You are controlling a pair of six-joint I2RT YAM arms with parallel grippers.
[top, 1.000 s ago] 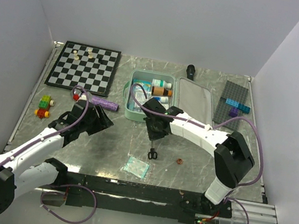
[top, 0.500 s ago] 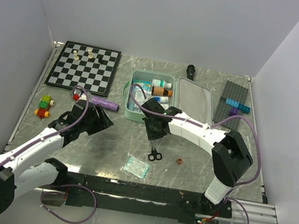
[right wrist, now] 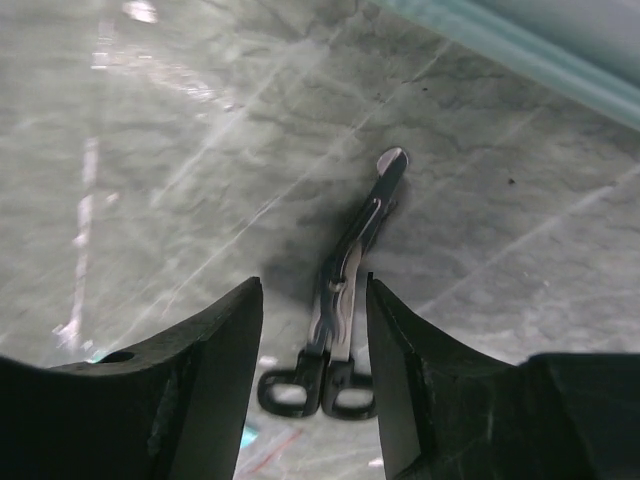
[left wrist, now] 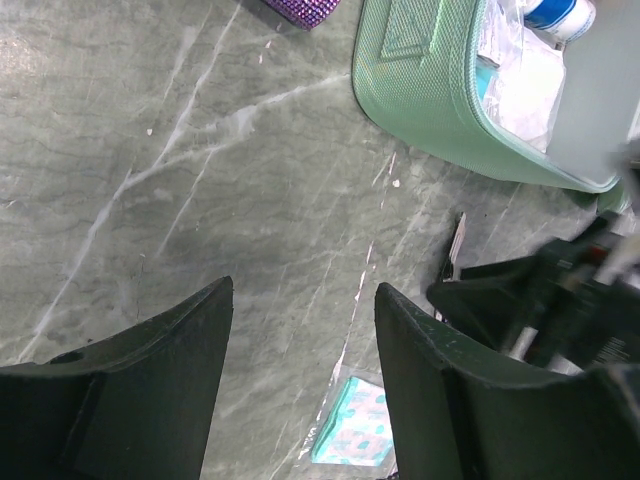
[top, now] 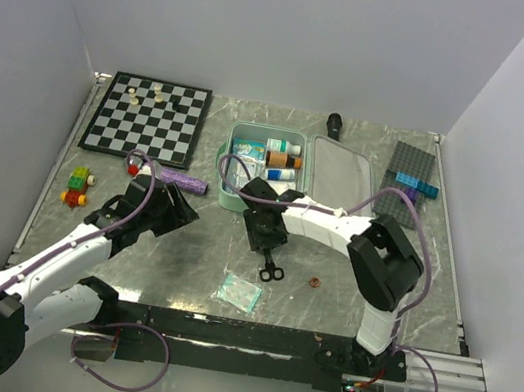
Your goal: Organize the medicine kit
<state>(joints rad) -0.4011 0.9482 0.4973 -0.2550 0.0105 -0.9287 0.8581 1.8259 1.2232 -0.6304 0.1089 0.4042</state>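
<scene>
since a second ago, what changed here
The right end effector opened and came down around the scissors, which lie on the table near the medicine kit; its elbow swung left. The left end effector, kit and chessboard stayed put.

White arms (top: 46, 270) with black joints; purple cables (top: 148, 198); dark fingers (left wrist: 150, 380).

Bright even light, soft shadows, faint glare

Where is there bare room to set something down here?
Bare marble: near right, between the coin, grey baseplate and table edge. Crowded: in front of the medicine kit, where the open right gripper hangs over the scissors.
</scene>
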